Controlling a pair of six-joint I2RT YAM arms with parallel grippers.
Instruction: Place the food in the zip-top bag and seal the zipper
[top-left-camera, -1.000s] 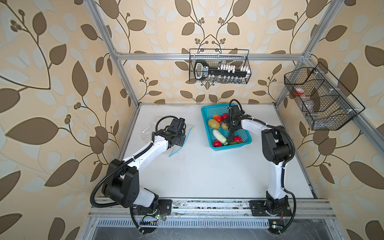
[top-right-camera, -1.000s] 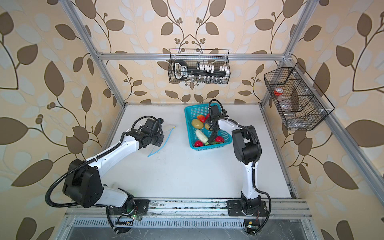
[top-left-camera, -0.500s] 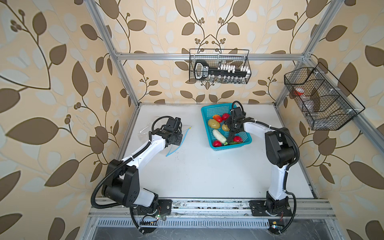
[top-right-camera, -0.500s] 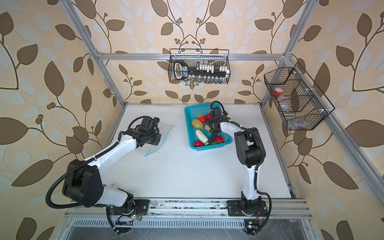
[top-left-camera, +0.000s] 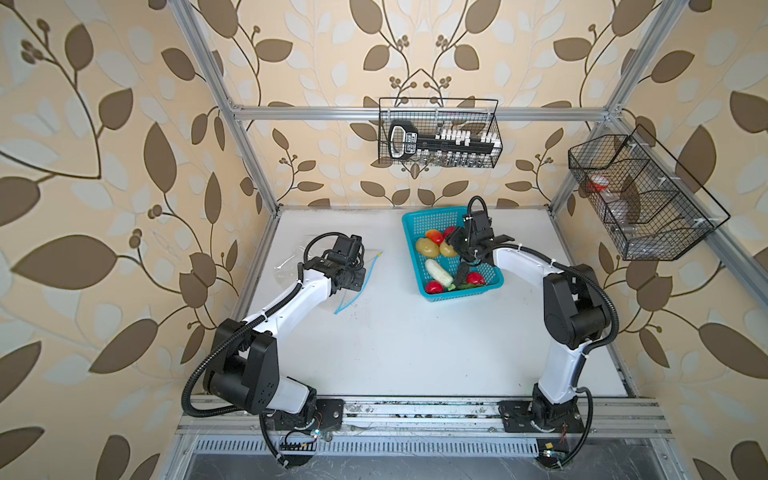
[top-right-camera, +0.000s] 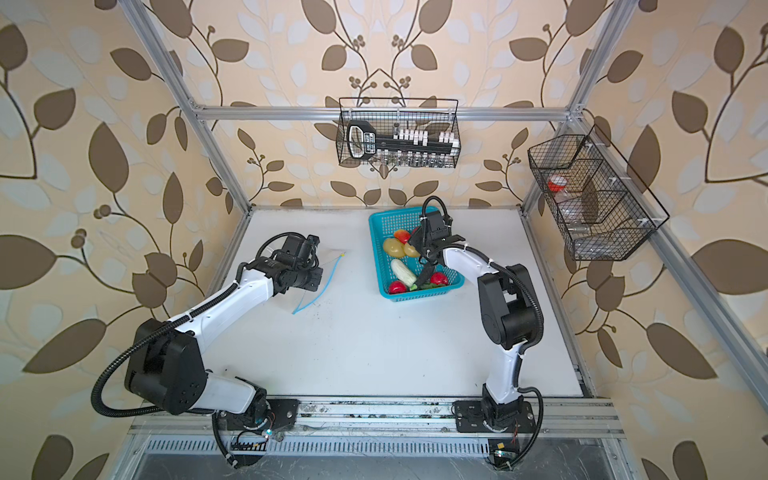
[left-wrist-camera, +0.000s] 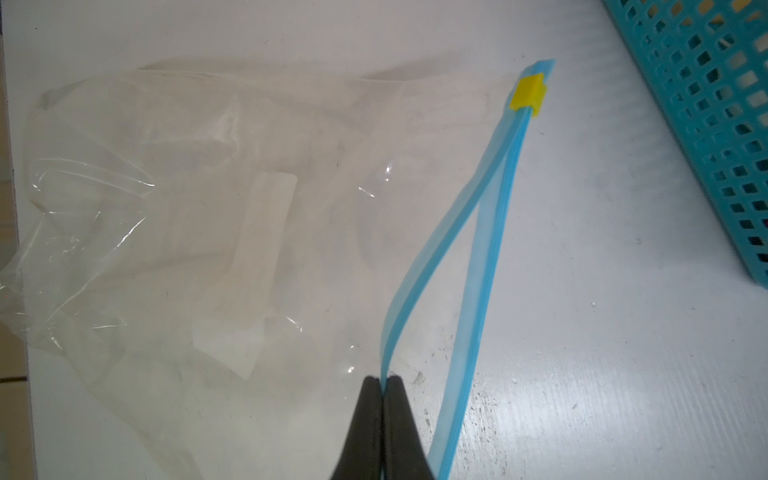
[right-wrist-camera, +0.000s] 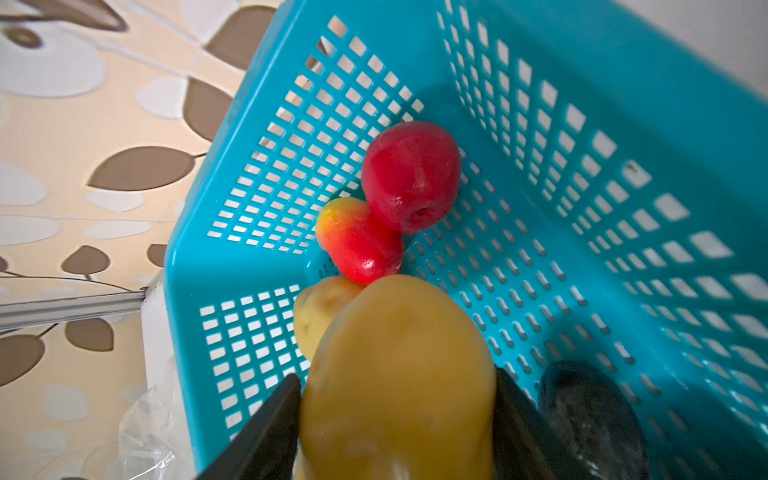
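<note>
Right wrist view: right tool (right-wrist-camera: 396, 380) is gripping a potato (right-wrist-camera: 399, 332); left tool (left-wrist-camera: 383, 380) is pinching the zipper (left-wrist-camera: 440, 232) open; next is likely lifting it into the bag (left-wrist-camera: 208, 187)

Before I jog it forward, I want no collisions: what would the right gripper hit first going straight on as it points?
Probably the red-yellow fruit, just beyond the tan potato the right gripper clasps; a second potato lies beside that line, the basket wall behind. Depth is unclear.
</note>
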